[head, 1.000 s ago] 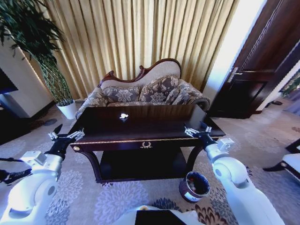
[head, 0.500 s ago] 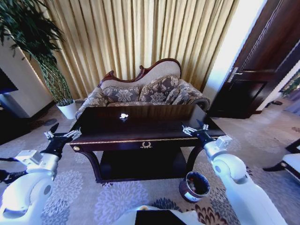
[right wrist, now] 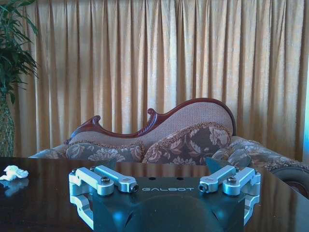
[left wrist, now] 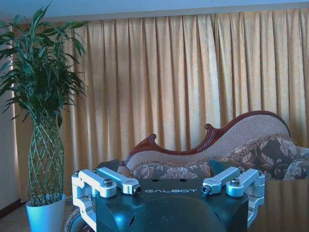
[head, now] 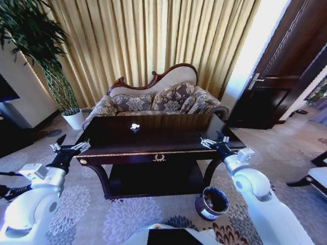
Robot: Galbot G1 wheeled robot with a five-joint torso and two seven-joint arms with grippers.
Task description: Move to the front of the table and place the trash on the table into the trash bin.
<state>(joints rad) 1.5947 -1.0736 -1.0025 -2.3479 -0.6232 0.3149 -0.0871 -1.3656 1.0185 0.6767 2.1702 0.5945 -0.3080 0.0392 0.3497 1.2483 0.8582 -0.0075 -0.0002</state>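
Observation:
The dark glossy table with gold trim stands straight ahead. One crumpled white paper wad, the trash in sight, lies on its far left part; the right wrist view catches the same paper wad on the tabletop. The round dark trash bin sits on the carpet by the table's front right leg. My left gripper hovers open just off the table's front left corner. My right gripper hovers open over the front right corner. Both wrist views show the left gripper and the right gripper with nothing between their fingers.
A patterned sofa stands right behind the table, with gold curtains beyond it. A tall plant in a white pot is at the back left. A dark door is at the right. Floral carpet surrounds the table.
My left arm has barely moved. The right arm has barely moved, and the paper wad lies where it was.

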